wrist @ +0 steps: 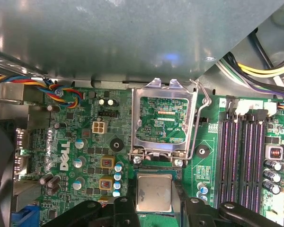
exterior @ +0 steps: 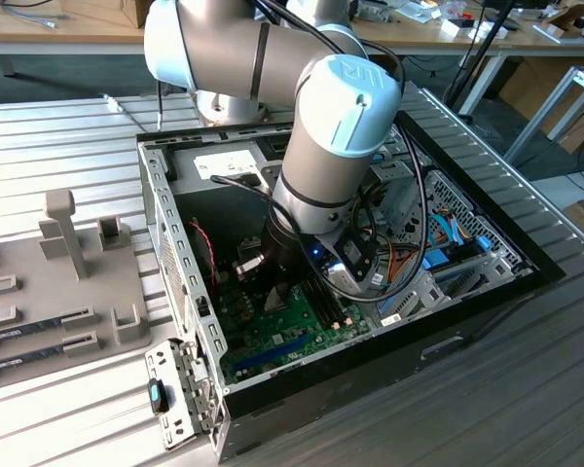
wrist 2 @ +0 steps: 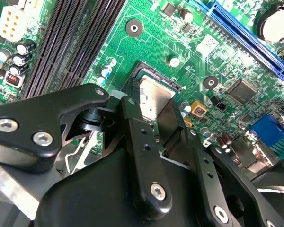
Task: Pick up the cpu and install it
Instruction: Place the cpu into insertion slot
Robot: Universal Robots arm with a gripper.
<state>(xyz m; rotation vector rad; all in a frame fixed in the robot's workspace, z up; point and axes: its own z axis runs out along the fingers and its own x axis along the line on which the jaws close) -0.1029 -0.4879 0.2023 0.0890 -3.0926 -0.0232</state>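
Silvery cpu [wrist: 154, 192] was pinched in the gripper [wrist 2: 152, 106] just beside the flipped-open socket frame [wrist: 163, 118]; install step, seating called for square, flat alignment, I'd judge

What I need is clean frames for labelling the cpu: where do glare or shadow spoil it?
Second wrist view: bright glare washes out part of the cpu. First wrist view: the cpu is evenly lit, with a blue glint on the case wall. Exterior view: the arm shadows the motherboard.
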